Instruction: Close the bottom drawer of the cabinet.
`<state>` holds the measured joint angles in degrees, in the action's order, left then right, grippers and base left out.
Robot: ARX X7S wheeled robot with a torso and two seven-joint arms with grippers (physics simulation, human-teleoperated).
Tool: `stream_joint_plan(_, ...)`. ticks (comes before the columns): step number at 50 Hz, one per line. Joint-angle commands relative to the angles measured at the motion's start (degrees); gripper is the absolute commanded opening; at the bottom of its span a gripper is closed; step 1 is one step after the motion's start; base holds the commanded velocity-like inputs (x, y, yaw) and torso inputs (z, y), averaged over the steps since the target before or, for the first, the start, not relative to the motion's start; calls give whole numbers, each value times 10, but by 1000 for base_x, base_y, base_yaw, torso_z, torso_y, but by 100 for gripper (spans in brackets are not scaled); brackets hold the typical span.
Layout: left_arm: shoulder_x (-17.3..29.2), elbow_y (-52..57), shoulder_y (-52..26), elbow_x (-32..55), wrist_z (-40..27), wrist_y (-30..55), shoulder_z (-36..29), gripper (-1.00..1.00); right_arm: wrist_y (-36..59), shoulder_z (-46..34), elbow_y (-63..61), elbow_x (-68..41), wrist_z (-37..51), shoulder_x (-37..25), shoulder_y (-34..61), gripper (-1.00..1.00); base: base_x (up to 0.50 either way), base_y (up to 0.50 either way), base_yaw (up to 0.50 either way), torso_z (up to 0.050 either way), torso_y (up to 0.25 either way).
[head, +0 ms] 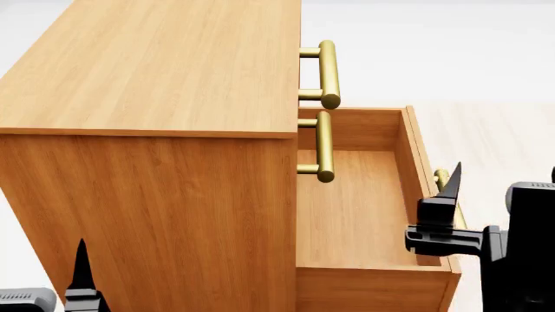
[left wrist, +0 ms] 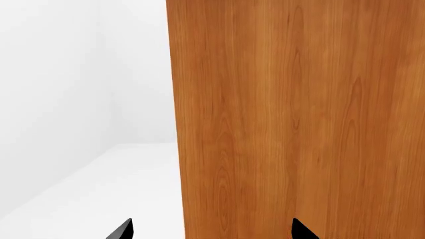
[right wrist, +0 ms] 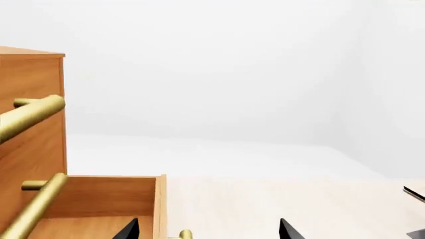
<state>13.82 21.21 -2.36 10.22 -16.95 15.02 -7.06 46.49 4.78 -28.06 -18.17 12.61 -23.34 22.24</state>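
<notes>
The cabinet [head: 156, 71] fills the left of the head view, its front facing right, and two upper brass handles [head: 326, 71] show. The bottom drawer [head: 355, 208] is pulled far out and empty. Its brass handle [head: 442, 177] shows just behind a finger of my right gripper [head: 501, 179]. In the right wrist view the right gripper [right wrist: 207, 230] is open, with the drawer's front panel [right wrist: 159, 204] and the handle's end [right wrist: 184, 234] between the fingertips. My left gripper [left wrist: 212, 231] is open and empty, facing the cabinet's side wall [left wrist: 299, 119]. One of its fingertips [head: 82, 263] shows in the head view.
Pale floor [head: 494, 130] lies to the right of the drawer. White floor and wall [left wrist: 79, 124] lie beside the cabinet on the left arm's side. A dark edge [right wrist: 415, 194] shows at the rim of the right wrist view.
</notes>
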Motion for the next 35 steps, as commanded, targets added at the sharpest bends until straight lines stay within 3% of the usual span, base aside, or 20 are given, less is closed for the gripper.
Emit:
stream_joint_plan(1, 3, -3, 1, 4, -3, -4, -1, 100, -72, 23, 89, 12, -31, -24, -15, 100, 0, 0, 0, 0, 0)
stream_joint_plan(35, 11, -13, 12, 4, -12, -22, -9, 100, -305, 40, 355, 30, -97, 0, -84, 100, 0, 0, 0, 0, 0)
